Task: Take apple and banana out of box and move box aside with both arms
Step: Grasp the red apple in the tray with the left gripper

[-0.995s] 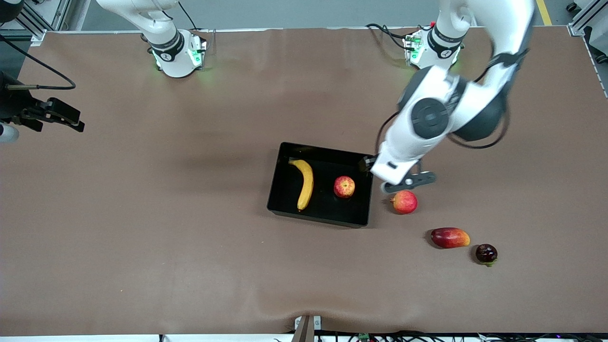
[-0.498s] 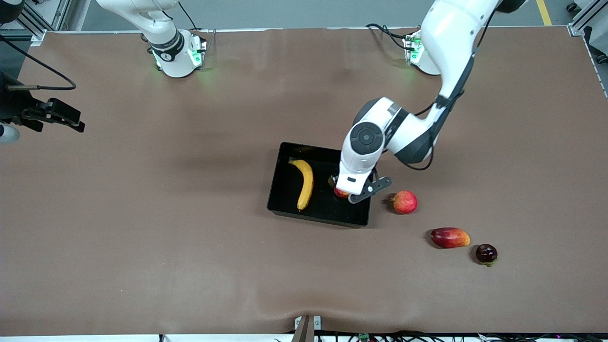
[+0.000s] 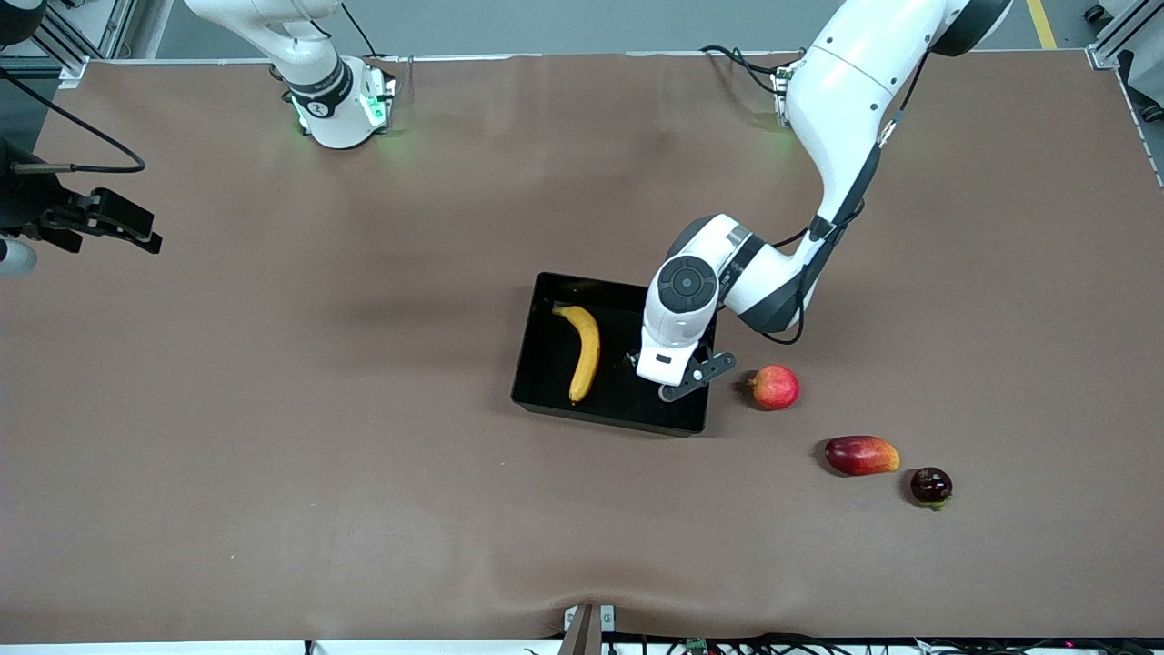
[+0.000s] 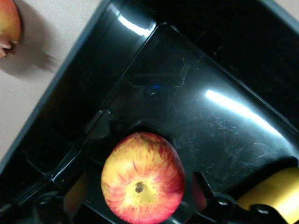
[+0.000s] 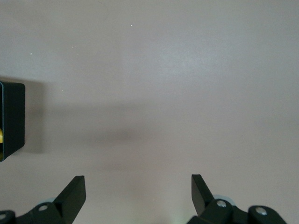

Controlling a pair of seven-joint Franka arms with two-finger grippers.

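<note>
The apple (image 4: 142,177) sits on the glossy floor of the box (image 3: 546,364), in the part of the box toward the left arm's end of the table. In the front view the left arm's wrist covers it. The left wrist view shows it stem up, red with yellow streaks, lying between the two dark fingers (image 4: 208,193) of the left pincer (image 3: 657,375). The fingers stand spread on either side of the apple, each with a little gap to the skin, so the pincer grips nothing. The pincer is low inside the box, directly over the apple.

The banana (image 3: 582,350) lies in the same box, beside the apple toward the right arm's end, its length running from the farther wall toward the nearer one. The box stands near the middle of the table (image 3: 273,409).

Just beside the box, toward the left arm's end, a pinkish-red fruit (image 3: 775,387) with a small nub rests on the table. A mango (image 3: 860,455) lies nearer the front edge, and a dark round fruit (image 3: 931,485) is just beside it.

The right pincer (image 3: 109,223) hangs high over the table toward the right arm's end, well apart from the box, waiting. Its fingers (image 5: 74,193) are spread wide over bare table.
</note>
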